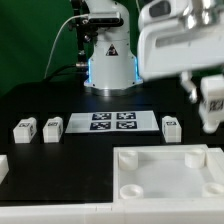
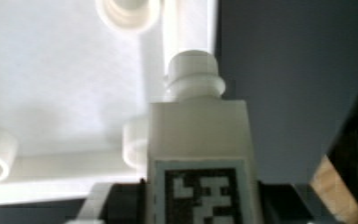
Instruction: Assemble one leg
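Wrist view: my hand (image 2: 202, 205) is closed on the leg (image 2: 197, 140), tag toward the camera, its peg pointing out over the edge of the white socketed panel (image 2: 60, 90). From outside, I hold it above the desk (image 1: 40, 105) at the exterior view's right. Three spare legs (image 1: 52, 127) stand beside the marker board (image 1: 112, 121).

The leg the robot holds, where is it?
In the exterior view the leg sits in the gripper at the exterior view's right, off the table, near the white tray part.
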`<state>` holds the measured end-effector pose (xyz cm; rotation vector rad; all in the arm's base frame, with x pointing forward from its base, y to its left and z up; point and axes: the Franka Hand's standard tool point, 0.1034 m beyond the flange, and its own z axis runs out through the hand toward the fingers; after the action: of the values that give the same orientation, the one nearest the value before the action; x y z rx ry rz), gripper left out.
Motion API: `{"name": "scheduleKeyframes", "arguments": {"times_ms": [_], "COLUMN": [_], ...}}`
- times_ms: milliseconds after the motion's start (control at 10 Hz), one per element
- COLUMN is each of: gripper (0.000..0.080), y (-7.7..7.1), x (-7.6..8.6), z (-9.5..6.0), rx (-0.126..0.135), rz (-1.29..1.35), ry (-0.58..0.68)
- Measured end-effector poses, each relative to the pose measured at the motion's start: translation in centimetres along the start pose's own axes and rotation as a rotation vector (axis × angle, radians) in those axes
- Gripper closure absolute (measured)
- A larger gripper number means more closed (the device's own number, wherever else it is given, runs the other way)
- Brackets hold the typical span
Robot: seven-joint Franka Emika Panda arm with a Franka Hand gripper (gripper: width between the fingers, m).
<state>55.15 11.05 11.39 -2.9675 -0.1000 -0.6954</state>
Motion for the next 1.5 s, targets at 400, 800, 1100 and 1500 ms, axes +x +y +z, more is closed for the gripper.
{"name": "scheduleKeyframes", "arguments": {"times_ms": [400, 800, 1100, 1500], "gripper": [0.0509, 0.0509, 0.0509, 0.0509], "y": [1.2, 0.6, 0.1, 1.1], "x": [2.0, 2.0, 4.9, 4.8], "z": [1.1, 1.6, 2.5, 4.0], "rx": [-0.022, -0.020, -0.014, -0.025], "rz": [-0.011, -0.003, 0.004, -0.002], "ry": [0.127, 0.137, 0.164, 0.153]}}
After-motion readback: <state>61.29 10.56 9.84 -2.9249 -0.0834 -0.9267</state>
